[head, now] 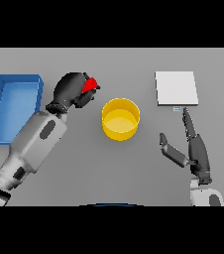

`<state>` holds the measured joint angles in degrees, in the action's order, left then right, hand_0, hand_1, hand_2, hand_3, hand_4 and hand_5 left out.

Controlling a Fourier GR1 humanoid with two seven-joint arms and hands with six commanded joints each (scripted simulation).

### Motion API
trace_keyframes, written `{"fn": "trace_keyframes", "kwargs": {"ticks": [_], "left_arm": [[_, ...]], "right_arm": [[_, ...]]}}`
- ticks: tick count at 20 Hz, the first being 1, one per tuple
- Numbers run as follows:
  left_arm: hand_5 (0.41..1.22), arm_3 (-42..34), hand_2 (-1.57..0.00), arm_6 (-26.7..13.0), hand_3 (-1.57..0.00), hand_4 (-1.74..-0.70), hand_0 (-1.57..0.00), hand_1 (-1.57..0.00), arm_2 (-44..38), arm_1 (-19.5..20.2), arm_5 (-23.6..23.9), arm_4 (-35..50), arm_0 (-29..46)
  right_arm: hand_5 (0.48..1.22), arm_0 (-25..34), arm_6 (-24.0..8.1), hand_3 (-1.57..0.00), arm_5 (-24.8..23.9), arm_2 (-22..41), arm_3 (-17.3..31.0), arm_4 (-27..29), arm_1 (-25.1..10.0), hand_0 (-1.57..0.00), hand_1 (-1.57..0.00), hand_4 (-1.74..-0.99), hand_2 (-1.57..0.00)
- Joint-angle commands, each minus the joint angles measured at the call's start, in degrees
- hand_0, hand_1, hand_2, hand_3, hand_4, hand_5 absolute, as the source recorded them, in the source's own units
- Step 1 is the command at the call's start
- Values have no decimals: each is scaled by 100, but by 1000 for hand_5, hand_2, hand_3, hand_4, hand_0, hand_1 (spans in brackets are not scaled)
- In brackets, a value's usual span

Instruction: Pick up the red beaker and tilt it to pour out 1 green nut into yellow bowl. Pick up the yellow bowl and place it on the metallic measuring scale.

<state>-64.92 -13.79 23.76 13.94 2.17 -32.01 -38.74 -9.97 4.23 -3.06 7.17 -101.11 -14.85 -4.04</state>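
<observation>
My left hand [72,89] is curled round the red beaker [89,86], which shows only as a red patch between the fingers, left of the yellow bowl [120,119]. The beaker is held tilted toward the bowl. The bowl stands mid-table and I see no green nut in it. The metallic measuring scale [176,88] lies flat at the back right. My right hand [196,149] rests open near the front right, fingers straight and pointing toward the scale, thumb spread toward the bowl.
A blue tray [0,106] sits at the left edge of the table, just beyond my left forearm [37,141]. Grey tabletop lies between the bowl and the scale.
</observation>
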Motion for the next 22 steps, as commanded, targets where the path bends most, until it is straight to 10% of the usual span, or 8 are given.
{"fn": "trace_keyframes", "kwargs": {"ticks": [1, 9, 13, 22], "left_arm": [[1127, 84, -1570, -82, -1569, -1739, -1570, -1570, 237, 20, -53, -247, -123], [1205, 393, -1571, -118, -1571, -1666, -1571, -1571, 1392, 409, -748, -1318, -1014], [1215, 618, -1571, 149, -1277, -1701, -1571, -1571, 2014, 466, -1329, -1670, -1525], [1220, 1105, -1571, 719, -1532, -1735, -1571, -1571, 3442, 420, -1969, -2470, -2309]], "right_arm": [[690, 84, -76, 1, -22, 53, 24, -56, 54, 1, 1, -1256, 1], [702, 91, -79, 1, -7, 41, 74, -1, 93, 1, 1, -1283, 1], [678, 19, 116, 1, -20, -50, 67, 164, 139, 1, 1, -1292, 1], [631, 18, 80, 1, -53, -38, 154, 214, 273, 1, 1, -1293, 1]]}}
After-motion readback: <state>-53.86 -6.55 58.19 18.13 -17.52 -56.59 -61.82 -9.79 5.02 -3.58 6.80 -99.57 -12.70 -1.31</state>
